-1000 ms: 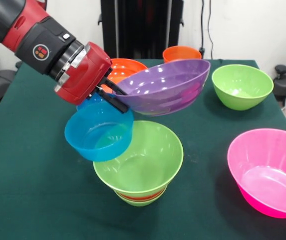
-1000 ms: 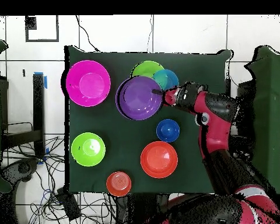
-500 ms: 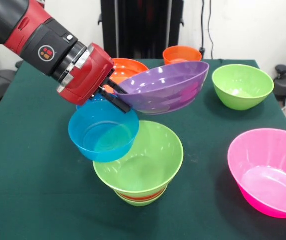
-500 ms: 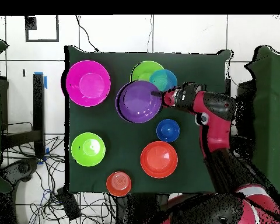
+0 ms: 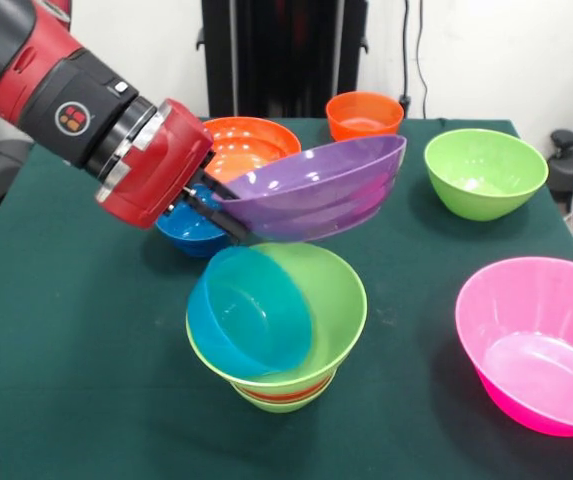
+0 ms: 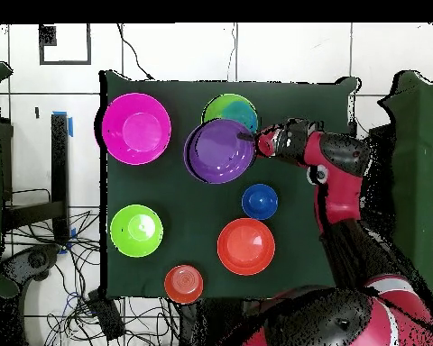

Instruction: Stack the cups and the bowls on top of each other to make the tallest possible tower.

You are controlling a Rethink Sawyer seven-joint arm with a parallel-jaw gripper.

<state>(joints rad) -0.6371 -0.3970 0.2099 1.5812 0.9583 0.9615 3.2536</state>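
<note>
Dark green cloth table (image 5: pixel 56 400), white wall behind, tiled floor around. The red and black arm slants in, its gripper (image 5: pixel 209 203) pinching the rim of the wide glossy purple plastic bowl (image 5: pixel 311 190), held tilted above the tower (image 5: pixel 278 345). A translucent blue bowl (image 5: pixel 251 312) lies tipped inside the tower's lime green top. Loose on the table: two orange, one green, one pink, one small blue.

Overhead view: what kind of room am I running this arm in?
Probably a robotics lab, not a kitchen. A green-covered table stands on a white tiled floor with loose cables beside it, and the gripper holds a purple bowl over a lime green bowl.
</note>
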